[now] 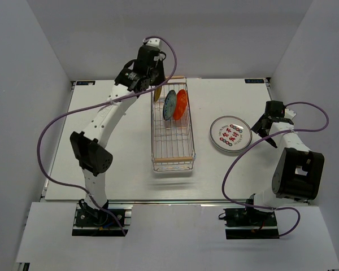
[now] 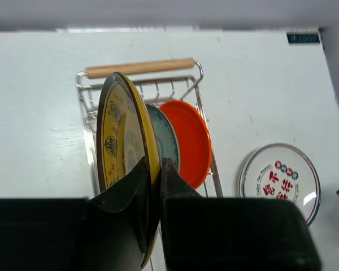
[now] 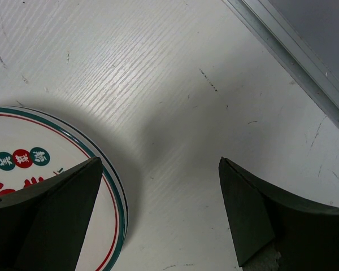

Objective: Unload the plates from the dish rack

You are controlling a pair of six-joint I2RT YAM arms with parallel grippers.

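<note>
At the far end of the dish rack (image 1: pixel 173 148), the left claw (image 2: pixel 155 169) is clenched on the rim of the yellow plate (image 2: pixel 121 135), one finger on each face. That plate stands on edge, and the grey-blue plate (image 2: pixel 166 141) and the orange plate (image 2: pixel 189 141) stand just to the right of it between the wires. To the right of the rack, a teal-rimmed white plate (image 1: pixel 230 134) lies flat on the worktop (image 1: pixel 130 169). The right claw (image 3: pixel 160 164) hangs released just beside its edge, holding nothing.

By my reading, the large plates are already out and three small ones are left to unload, with the yellow one in hand now. The near part of the rack holds nothing.

Several points stay unclear. The claw hides the yellow plate's lower edge, so I cannot tell whether it rests in the wires or is lifted clear. From above, the wrist covers most of that plate. A second rim seems to show under the white plate, but how many are stacked there cannot be made out.
</note>
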